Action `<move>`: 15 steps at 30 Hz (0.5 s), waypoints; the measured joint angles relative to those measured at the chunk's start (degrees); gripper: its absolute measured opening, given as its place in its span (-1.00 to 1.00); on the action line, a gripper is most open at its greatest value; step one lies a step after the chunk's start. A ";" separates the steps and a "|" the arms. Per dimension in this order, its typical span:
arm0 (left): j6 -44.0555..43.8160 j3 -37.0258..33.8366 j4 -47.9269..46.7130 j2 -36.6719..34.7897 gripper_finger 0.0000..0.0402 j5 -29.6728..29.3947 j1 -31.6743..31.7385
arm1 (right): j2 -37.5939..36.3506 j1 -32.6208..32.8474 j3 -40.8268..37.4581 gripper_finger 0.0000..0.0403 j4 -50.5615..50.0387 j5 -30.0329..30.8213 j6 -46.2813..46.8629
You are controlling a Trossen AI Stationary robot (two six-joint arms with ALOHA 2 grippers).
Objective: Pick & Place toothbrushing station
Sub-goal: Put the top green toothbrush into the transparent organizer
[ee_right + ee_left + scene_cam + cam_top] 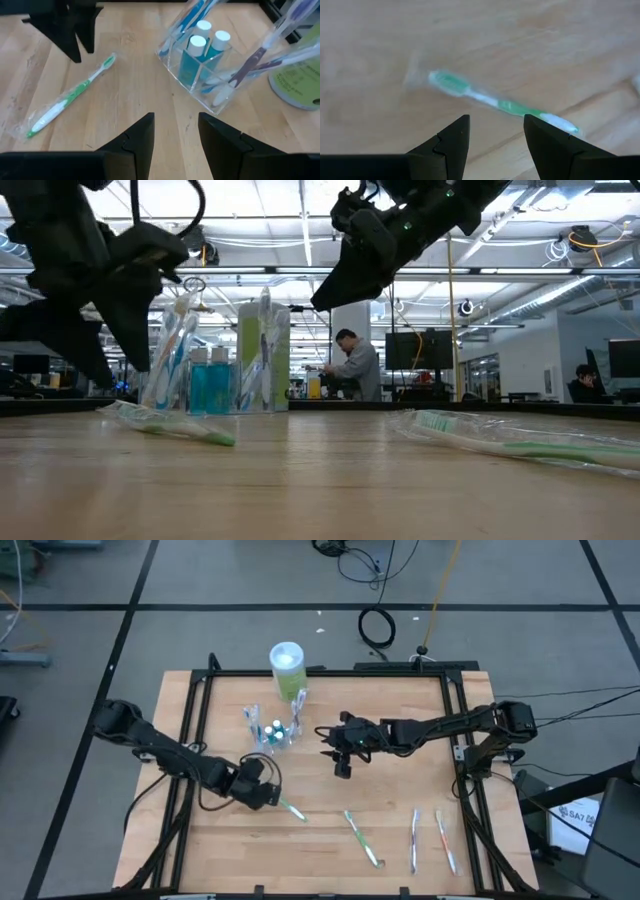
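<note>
Left tool [270,798] hovers spread just beside the green toothbrush [292,808], empty. Brush lies flat, diagonal, bristles toward that tool. Right tool [343,762] apart, empty.

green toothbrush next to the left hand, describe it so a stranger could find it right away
On the wooden table, go to the left hand, in front of the clear organizer. The green toothbrush lies just beside that hand, in a clear wrapper. The other loose brushes lie farther right; this one alone sits at the hand.

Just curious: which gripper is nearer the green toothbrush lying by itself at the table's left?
Left. The left gripper hovers just beside that green toothbrush; the right gripper hangs farther off, near the clear organizer.
</note>
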 joint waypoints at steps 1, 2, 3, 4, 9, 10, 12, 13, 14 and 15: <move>-2.27 0.02 0.01 0.51 -0.05 -0.01 -0.45 | 0.00 0.00 0.00 -0.27 0.30 0.02 -0.41; -4.26 0.02 0.04 0.95 -0.05 -0.05 -0.80 | 0.00 -0.04 0.00 -0.26 0.60 0.00 -1.12; -6.21 0.02 0.11 1.42 -0.05 -0.38 -1.12 | 0.00 -0.04 0.02 -0.26 0.69 0.02 -1.99; -8.35 0.02 0.23 1.91 -0.05 -0.74 -1.37 | 0.00 -0.04 0.02 -0.26 0.76 0.00 -2.92; -19.08 0.02 0.35 4.70 -0.05 -3.66 -1.42 | 0.02 -0.04 0.02 -0.26 3.88 0.02 -6.65; -20.56 0.02 0.52 5.34 -0.05 -3.63 -1.23 | 0.02 -0.04 0.02 -0.26 4.89 0.02 -7.28; -22.96 0.02 0.62 6.59 -0.05 -3.16 -0.81 | 0.02 -0.04 0.02 -0.26 6.85 0.02 -7.85; -23.89 0.02 0.63 7.20 -0.05 -2.50 -0.62 | 0.02 -0.04 0.02 -0.26 7.88 0.00 -7.94; -24.55 0.02 0.68 7.87 -0.05 -1.83 -0.36 | 0.02 -0.04 0.02 -0.26 8.77 0.01 -8.31; -24.94 0.07 0.82 8.37 -0.05 -1.36 -0.13 | 0.02 -0.04 0.02 -0.26 9.49 0.02 -8.75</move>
